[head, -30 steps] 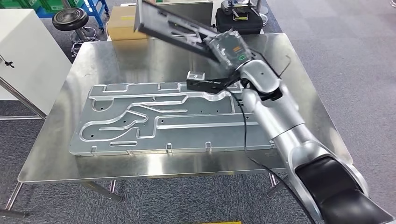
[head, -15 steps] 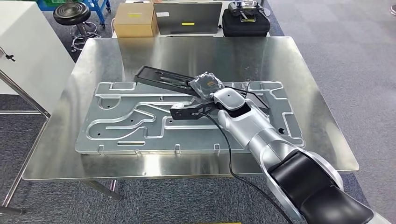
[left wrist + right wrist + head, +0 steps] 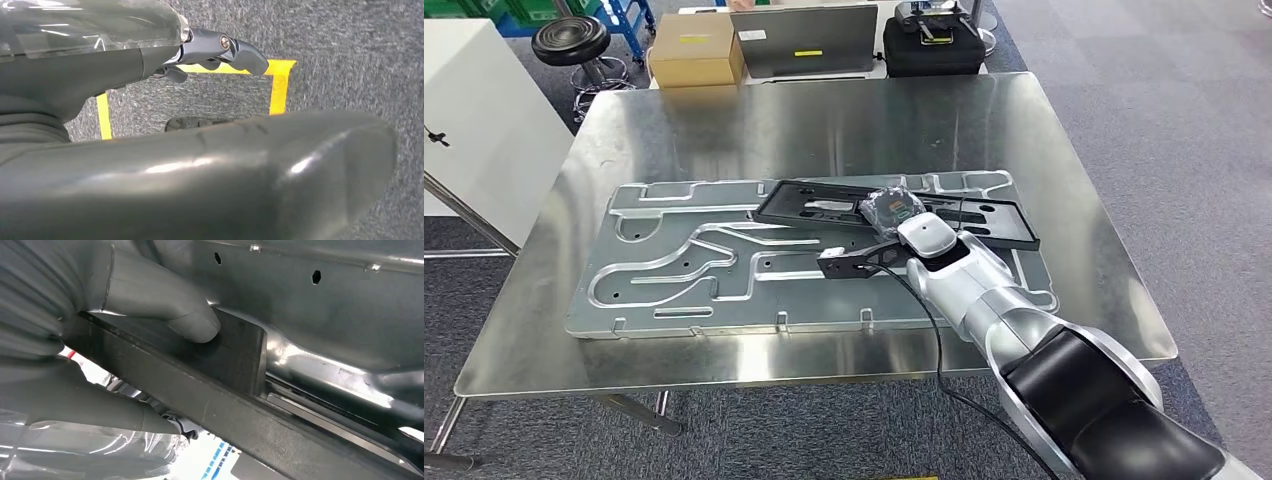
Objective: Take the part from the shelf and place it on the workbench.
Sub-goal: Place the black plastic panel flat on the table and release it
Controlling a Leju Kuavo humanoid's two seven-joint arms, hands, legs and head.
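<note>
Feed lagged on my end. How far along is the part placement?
Done: the black part is off the shelf and lies over the grooved metal plate on the workbench. In hand: the right hand grips it, thumb pressed on. Left: letting go and withdrawing.

From my head the scene is bright and evenly lit from above, and the steel surface (image 3: 824,130) throws back soft, smeared glare with only faint shadows. Close behind my right hand (image 3: 100,330) everything is dim and soft-focused, with white highlights. My left hand's (image 3: 200,170) thumb looms blurred and glossy over sharp carpet (image 3: 350,60).
</note>
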